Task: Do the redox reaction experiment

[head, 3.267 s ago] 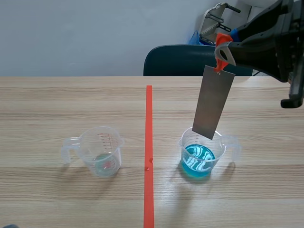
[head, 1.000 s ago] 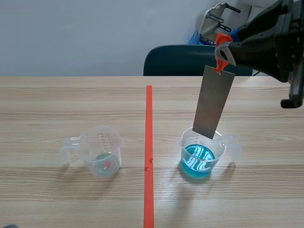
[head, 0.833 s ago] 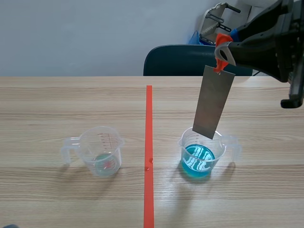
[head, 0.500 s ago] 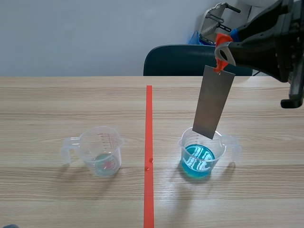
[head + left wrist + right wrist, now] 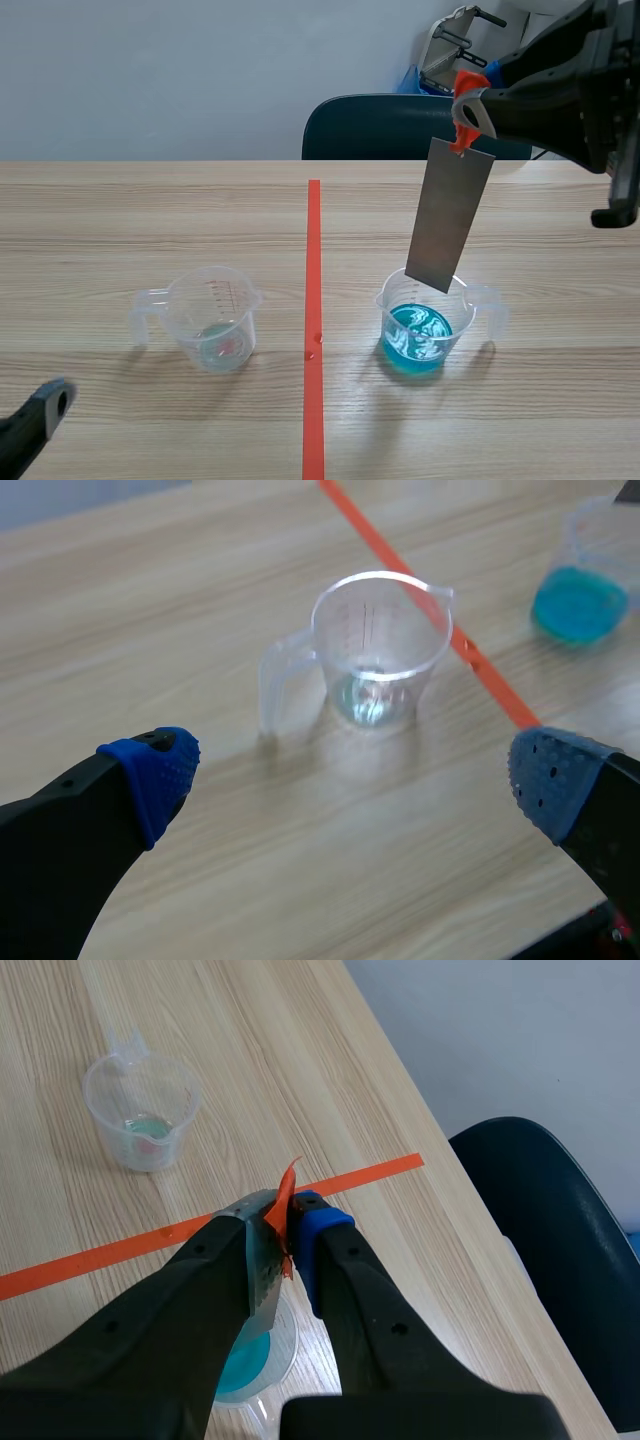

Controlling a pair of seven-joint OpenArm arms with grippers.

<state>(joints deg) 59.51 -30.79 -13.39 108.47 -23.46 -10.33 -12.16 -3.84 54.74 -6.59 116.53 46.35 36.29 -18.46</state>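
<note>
A clear cup with blue liquid [image 5: 420,330] stands right of the red tape line. Over it hangs a grey metal strip [image 5: 449,214] with an orange tab [image 5: 463,110] at its top; the strip's lower end is just above the cup's rim. My right gripper [image 5: 283,1240] is shut on the strip's top, with the blue cup [image 5: 255,1355] below it. A nearly empty clear cup [image 5: 213,318] with a handle stands left of the line. My left gripper [image 5: 340,770] is open, low, with that cup [image 5: 375,650] ahead of its fingers.
The red tape line [image 5: 313,320] runs down the middle of the wooden table. A dark chair [image 5: 385,127] stands behind the far edge. The left arm's tip [image 5: 35,420] shows at the near left corner.
The left arm's tip has come into the scene view at the near left. The right arm and the strip have not moved.
</note>
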